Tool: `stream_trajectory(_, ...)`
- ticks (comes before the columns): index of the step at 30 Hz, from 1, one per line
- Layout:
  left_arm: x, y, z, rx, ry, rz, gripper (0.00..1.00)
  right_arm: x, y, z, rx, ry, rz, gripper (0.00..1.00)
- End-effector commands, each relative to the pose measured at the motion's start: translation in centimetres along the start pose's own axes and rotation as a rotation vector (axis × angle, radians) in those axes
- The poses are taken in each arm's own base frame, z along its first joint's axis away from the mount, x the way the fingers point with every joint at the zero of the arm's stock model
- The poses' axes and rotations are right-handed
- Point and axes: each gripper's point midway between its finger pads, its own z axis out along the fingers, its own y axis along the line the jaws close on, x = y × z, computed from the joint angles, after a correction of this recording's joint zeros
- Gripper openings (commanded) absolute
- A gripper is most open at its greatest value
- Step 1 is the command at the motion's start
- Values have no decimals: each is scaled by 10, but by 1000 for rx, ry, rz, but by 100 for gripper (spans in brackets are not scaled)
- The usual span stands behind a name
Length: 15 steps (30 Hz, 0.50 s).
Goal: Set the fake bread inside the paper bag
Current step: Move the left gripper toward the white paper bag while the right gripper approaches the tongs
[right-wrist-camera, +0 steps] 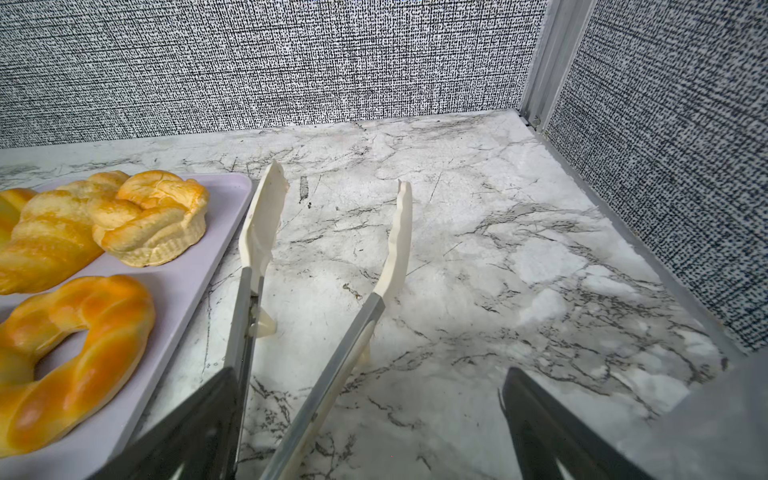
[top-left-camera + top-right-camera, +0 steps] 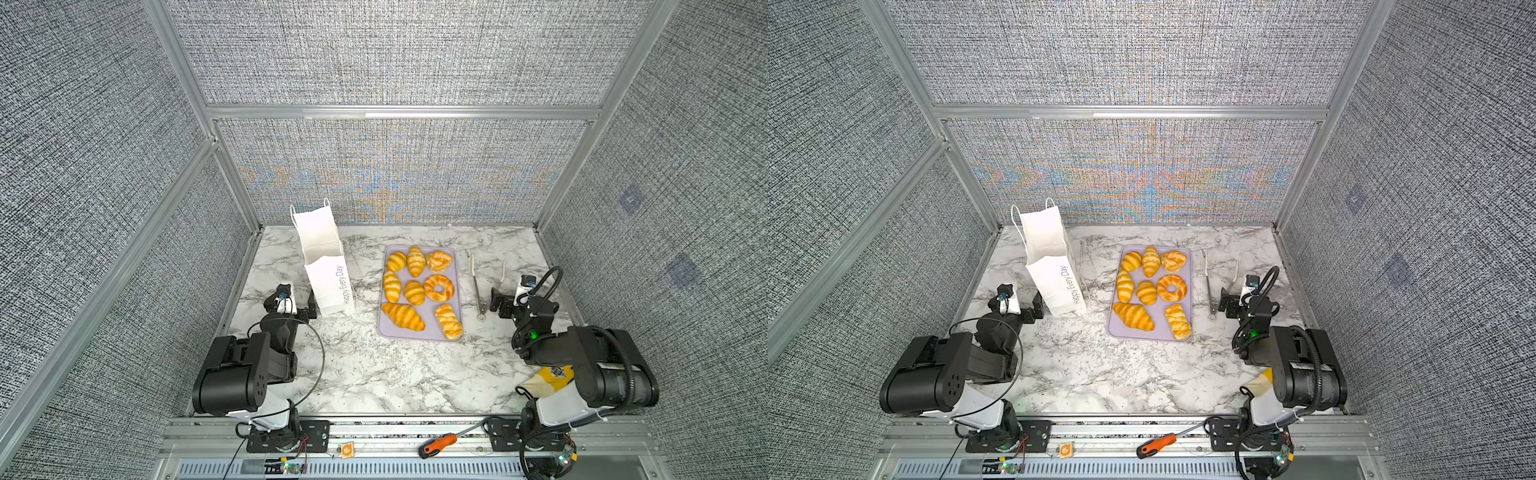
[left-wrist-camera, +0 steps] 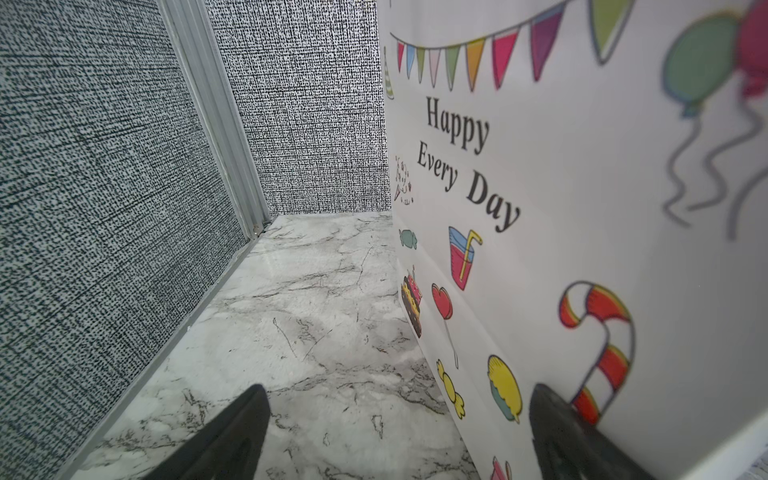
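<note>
The marble-patterned tabletop [image 2: 374, 374] filled the lower middle of both top views. The paper bag [image 2: 328, 270] stood upright left of centre, mouth open, its bottom hidden from above. In the left wrist view its printed face [image 3: 582, 187] was cut off by the frame edges. A lilac tray [image 2: 430, 328] lay right of the bag, well apart from it. It carried all eight pieces of fake bread [image 2: 414, 292], though the right wrist view showed only a few [image 1: 79, 349], cropped at the left edge.

The left end effector [image 3: 401, 399] was spread open beside the bag's lower corner; whether one finger touched the paper was unclear. The right end effector [image 1: 370, 374] was also open, gripping nothing, its fingers astride the handles of tongs [image 1: 249, 257] lying just right of the tray. A yellow-and-black glove [image 2: 544, 380] was mostly hidden under the right arm.
</note>
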Motion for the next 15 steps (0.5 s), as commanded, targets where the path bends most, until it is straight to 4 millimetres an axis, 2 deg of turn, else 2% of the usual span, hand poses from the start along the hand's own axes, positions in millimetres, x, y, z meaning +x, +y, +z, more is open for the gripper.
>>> stream_trajectory(1,-6,-2,0,11,-26,4,99,-8,0,0,4,-27,-1,99)
stream_trajectory(15,-8,-2,0,13,-30,3,99,-7,0,0,3,-25,0,99)
